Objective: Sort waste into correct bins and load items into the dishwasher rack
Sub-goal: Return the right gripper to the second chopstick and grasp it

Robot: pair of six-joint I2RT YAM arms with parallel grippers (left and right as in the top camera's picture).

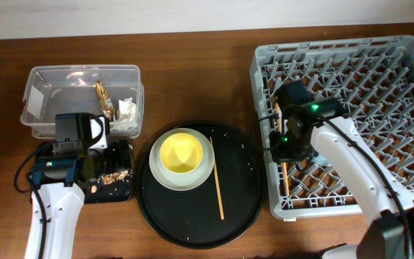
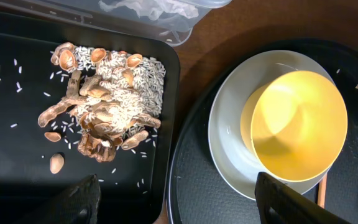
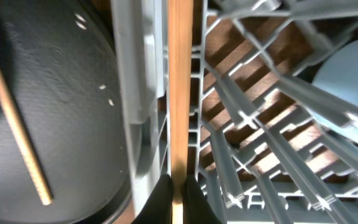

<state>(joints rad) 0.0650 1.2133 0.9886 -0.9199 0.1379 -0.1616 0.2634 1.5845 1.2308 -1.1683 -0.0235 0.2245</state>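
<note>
My left gripper is open and empty over the shallow black tray, its fingers spread wide. Brownish food scraps with rice lie on that tray. The clear tub holds a brown-gold wrapper strip and a white napkin. A yellow bowl sits on the pale plate, and one chopstick lies beside them. My right gripper is shut on the other chopstick, just inside the left wall of the grey dishwasher rack.
The plate, bowl and loose chopstick rest on a large round black tray between the bins and the rack. A pale blue rounded thing sits among the rack's pegs. Rice grains are scattered on both trays.
</note>
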